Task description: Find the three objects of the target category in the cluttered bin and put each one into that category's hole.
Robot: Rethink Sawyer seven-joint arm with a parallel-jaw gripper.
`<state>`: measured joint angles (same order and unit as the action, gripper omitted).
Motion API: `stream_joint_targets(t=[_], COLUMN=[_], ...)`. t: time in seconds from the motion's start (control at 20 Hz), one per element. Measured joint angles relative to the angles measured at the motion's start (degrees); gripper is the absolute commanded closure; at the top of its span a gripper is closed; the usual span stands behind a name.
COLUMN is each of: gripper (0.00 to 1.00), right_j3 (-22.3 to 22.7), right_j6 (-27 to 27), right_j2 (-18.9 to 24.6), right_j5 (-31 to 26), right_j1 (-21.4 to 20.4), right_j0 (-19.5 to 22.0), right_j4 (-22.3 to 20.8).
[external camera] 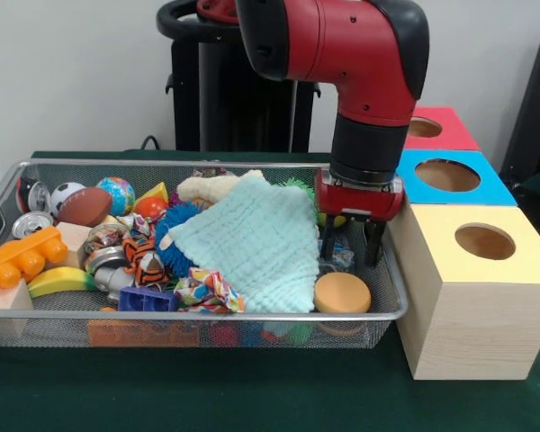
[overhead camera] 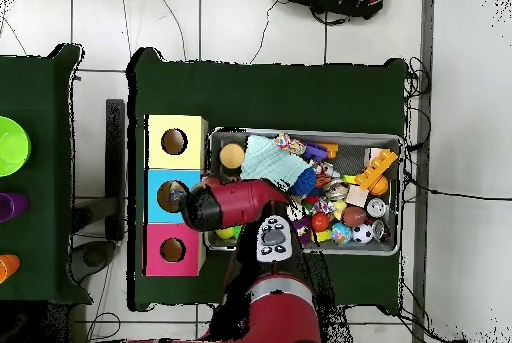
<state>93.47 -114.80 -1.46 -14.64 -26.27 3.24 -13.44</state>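
— Where are the bottles?

— I can't pick out a clear bottle anywhere in the wire mesh bin (external camera: 389, 310). Something with a blue-and-clear look (external camera: 342, 256) sits right between my gripper's fingers, but I can't tell what it is.

— And the gripper?

— My gripper (external camera: 352, 255) hangs inside the bin at its box-side end, fingers apart and pointing down, gripping nothing I can see.

— What's around it?

— A pale green cloth (external camera: 252, 241) lies just beside it, toward the bin's middle. A round orange disc (external camera: 342, 292) sits just in front, nearer the camera.

— The target hole?

— The blue-topped box's hole (external camera: 447, 175) is beyond the gripper, outside the bin on the green counter (external camera: 252, 396), between the red (external camera: 441, 127) and yellow boxes (external camera: 481, 288).
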Motion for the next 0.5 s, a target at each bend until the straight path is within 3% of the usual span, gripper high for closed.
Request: stream_joint_targets(t=[0.5], gripper=[0.00], right_j3=[-2.37], right_j6=[0.00], right_j2=[2.38], right_j5=[-12.90], right_j1=[4.93], right_j0=[7.95], right_j4=[1.32])
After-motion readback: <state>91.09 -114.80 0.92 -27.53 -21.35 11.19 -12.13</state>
